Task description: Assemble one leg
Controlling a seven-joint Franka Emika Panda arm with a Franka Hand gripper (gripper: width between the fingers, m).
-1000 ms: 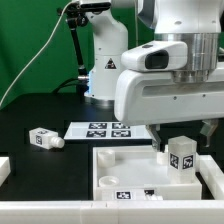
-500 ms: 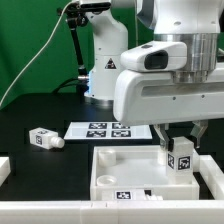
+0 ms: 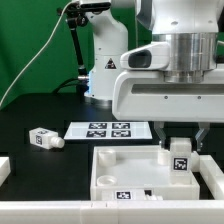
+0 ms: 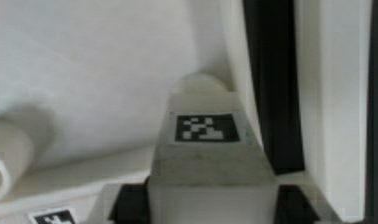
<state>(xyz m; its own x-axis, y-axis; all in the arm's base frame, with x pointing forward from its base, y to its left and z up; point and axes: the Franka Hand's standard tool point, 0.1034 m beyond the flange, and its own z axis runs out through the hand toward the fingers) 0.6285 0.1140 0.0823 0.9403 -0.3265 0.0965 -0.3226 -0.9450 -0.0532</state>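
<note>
My gripper (image 3: 180,145) is shut on a leg (image 3: 180,158), a stubby white post with a black-and-white tag, and holds it upright over the near right corner of the large white panel (image 3: 115,165). In the wrist view the leg (image 4: 207,135) fills the middle, clamped between my two dark fingers (image 4: 133,202), above the panel's white floor (image 4: 79,90). I cannot tell whether the leg's lower end touches the panel. A second leg (image 3: 42,138) lies on its side on the black table at the exterior view's left.
The marker board (image 3: 105,129) lies flat on the table behind the panel. A white part (image 3: 3,172) sits at the exterior view's left edge. A white rail (image 3: 60,212) runs along the front. The robot base (image 3: 100,70) stands at the back.
My gripper has closed on the leg, which still sits at the panel's near right corner. The lying leg has not moved.
</note>
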